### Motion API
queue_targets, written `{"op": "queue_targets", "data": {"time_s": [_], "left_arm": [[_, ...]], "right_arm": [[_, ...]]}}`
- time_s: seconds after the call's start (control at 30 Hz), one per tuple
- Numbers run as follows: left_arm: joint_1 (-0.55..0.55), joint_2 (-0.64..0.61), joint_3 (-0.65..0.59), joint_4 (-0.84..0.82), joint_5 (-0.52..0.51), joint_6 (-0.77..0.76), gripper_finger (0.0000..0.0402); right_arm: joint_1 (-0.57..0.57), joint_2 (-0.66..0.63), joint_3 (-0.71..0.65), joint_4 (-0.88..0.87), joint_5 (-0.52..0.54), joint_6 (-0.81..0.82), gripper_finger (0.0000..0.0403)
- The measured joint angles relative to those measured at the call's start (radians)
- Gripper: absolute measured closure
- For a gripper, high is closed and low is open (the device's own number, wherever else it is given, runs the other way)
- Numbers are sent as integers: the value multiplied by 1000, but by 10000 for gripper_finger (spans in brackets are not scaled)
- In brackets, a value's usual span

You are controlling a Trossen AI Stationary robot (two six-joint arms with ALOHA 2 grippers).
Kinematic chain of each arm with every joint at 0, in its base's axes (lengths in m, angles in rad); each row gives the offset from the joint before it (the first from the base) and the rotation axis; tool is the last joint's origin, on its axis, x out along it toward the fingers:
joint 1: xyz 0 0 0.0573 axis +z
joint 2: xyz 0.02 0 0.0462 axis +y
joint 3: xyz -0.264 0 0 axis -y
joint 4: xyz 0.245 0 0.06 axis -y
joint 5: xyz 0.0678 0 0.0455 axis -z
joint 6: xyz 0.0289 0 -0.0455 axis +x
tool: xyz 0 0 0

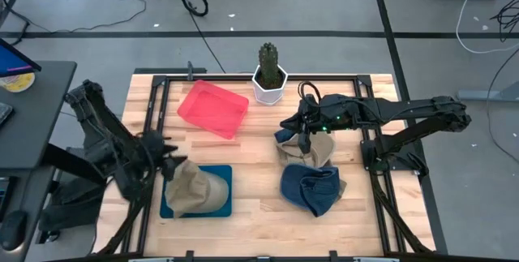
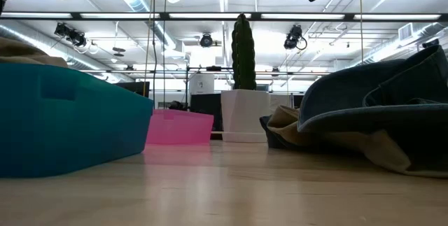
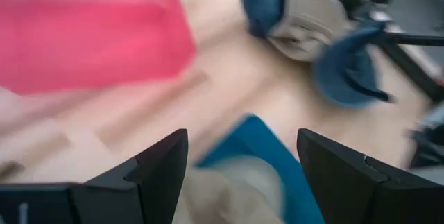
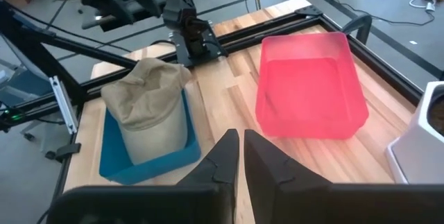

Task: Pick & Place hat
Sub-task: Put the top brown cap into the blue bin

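A tan hat (image 1: 193, 187) sits crumpled in a blue bin (image 1: 224, 173) at the near left, and it also shows in the right wrist view (image 4: 146, 102). My left gripper (image 1: 169, 158) is open just left of and above that bin, with the hat (image 3: 236, 189) below its fingers. My right gripper (image 1: 305, 140) is shut and empty above a pile of hats right of centre. In that pile a tan hat (image 1: 318, 150) lies on the table beside a blue denim hat (image 1: 312, 189). An empty pink bin (image 1: 212, 108) lies at the far centre-left.
A white pot with a cactus (image 1: 269, 79) stands at the far edge between the pink bin and my right arm. Black rails (image 1: 154, 108) frame the wooden top. Bare wood lies between the blue bin and the hat pile.
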Motion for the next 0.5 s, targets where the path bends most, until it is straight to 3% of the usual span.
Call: {"op": "queue_targets", "data": {"time_s": [0.1,0.33,0.5], "left_arm": [[114,0,0,-22,44,93,126],[370,0,0,70,282,423,126],[483,0,0,176,342,647,126]], "right_arm": [[-5,0,0,2,0,-1,376],[-7,0,0,18,0,-1,376],[-7,0,0,19,0,4,376]]}}
